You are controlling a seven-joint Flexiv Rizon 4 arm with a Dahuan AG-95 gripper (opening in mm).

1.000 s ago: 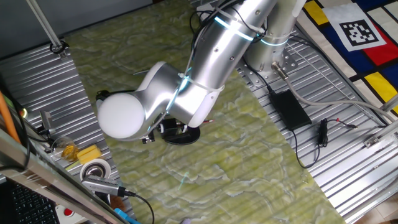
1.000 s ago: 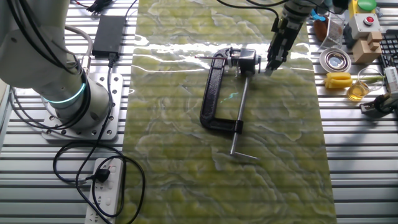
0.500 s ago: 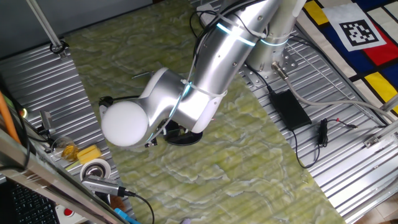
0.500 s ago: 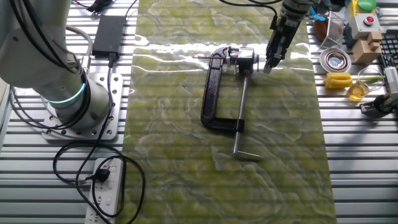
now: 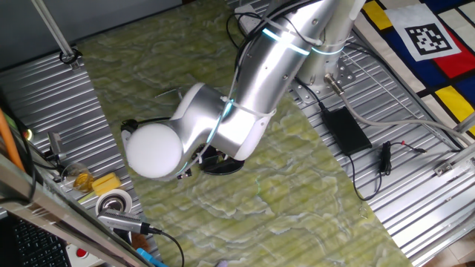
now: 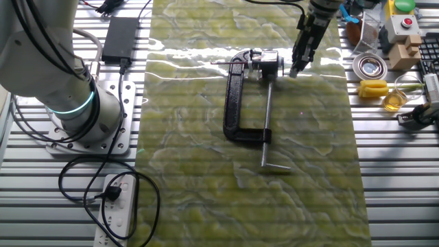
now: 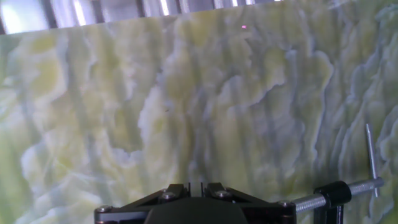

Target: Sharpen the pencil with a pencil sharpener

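The step in hand is judged to be the working of the sharpener [image 6: 230, 103], with the pencil [image 6: 221, 63] already seated. The sharpener lies flat on the green mat [image 6: 309, 178] on the desk. Its black C-frame opens toward the silver rod [image 6: 266, 116], and the white and metal head sits at the far end. The pencil projects from the head on the side away from the gripper [image 6: 295, 68], in line with the head and touching it. The gripper stands just beside the opposite end of the head, pointing down at the mat. In the hand view the fingers [image 7: 174, 190] stand narrow, close together. Whether they pinch any part of the head cannot be told. In one fixed view the arm covers most of the sharpener, and only part of its black frame and the rod's handle end show. The next move probably calls for a firm hold at the head and a steady turn that leaves the frame in place. Count: one pencil, one sharpener, one gripper, one power brick [image 6: 120, 34].
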